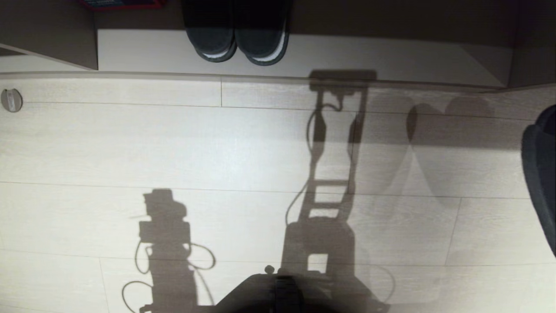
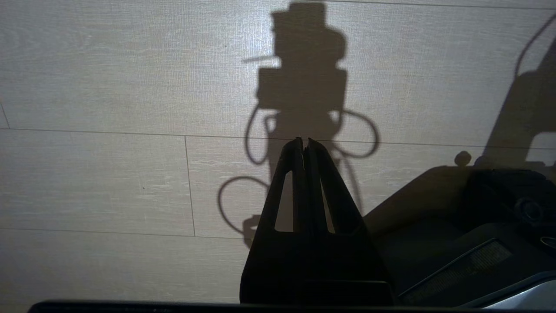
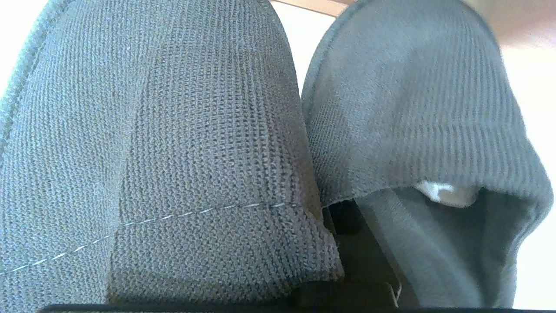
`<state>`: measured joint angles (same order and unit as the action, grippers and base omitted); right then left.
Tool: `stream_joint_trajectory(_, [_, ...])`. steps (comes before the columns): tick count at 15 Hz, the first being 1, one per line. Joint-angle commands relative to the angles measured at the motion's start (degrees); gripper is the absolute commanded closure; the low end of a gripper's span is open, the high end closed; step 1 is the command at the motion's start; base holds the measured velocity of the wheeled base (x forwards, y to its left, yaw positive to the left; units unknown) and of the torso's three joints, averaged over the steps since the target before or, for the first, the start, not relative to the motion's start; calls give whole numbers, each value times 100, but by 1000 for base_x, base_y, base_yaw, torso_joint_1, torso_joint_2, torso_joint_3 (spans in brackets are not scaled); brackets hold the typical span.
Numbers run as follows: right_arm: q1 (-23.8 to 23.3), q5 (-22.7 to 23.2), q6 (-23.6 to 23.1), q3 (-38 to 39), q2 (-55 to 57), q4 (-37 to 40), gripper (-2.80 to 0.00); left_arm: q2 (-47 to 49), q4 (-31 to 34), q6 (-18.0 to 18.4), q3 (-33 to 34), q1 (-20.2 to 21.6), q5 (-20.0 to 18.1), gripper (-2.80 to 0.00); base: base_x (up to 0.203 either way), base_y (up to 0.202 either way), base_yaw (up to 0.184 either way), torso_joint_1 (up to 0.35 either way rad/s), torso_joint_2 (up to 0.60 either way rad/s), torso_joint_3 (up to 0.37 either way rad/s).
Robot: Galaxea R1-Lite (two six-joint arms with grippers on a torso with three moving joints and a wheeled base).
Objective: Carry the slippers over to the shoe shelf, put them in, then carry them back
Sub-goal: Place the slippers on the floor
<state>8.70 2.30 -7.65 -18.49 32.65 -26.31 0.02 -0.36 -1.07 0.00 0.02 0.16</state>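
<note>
The step in hand looked like the carry of the slippers [image 3: 173, 152] in front of the shoe shelf [image 1: 369, 54]; whether they were going in or coming back out could not be told. To do it well, the grip would need to hold firm on both inner edges at once, since two soft knit uppers pinched together could slip apart. The pair should travel level and high enough to clear the shelf's front lip, and well to the side of the closed-toe pair [image 1: 239, 39] standing on the pale base board. The slippers were off the floor [image 1: 173, 143], showing as a dark shape at the right edge of the head view [image 1: 541, 174], near the shelf but not inside it. The right hand [image 3: 347, 226] was clenched, its dark fingers lying between the two slippers where they met, grasping both together. The left hand [image 2: 306, 145] hung parked over the bare floor with its fingers pressed together, holding and touching nothing.
</note>
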Motion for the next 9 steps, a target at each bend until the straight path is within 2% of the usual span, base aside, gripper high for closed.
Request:
stream_joint_trajectory(1, [-189,-118,54,324,-1295,214,0,-2,1,11,0,6,2,0,0,0,0,0,0,0])
stream_joint_trajectory(3, [-504,-121,124,752,-2029,582,0,-2,1,11,0,-2,2,0,0,0,0,0,0,0])
stream_joint_trajectory(5, [-718,127,171,993,-2602,1380,0,-2,1,19,0,6,2,0,0,0,0,0,0,0])
stream_joint_trajectory(8, [-764,282,184,1290,-3221,2522,0,-2,-8,19,0,6,2,0,0,0,0,0,0,0])
stream_joint_trajectory(9, [-764,281,172,1519,-3256,2537,0,-11,-3,19,0,2,2,0,0,0,0,0,0,0])
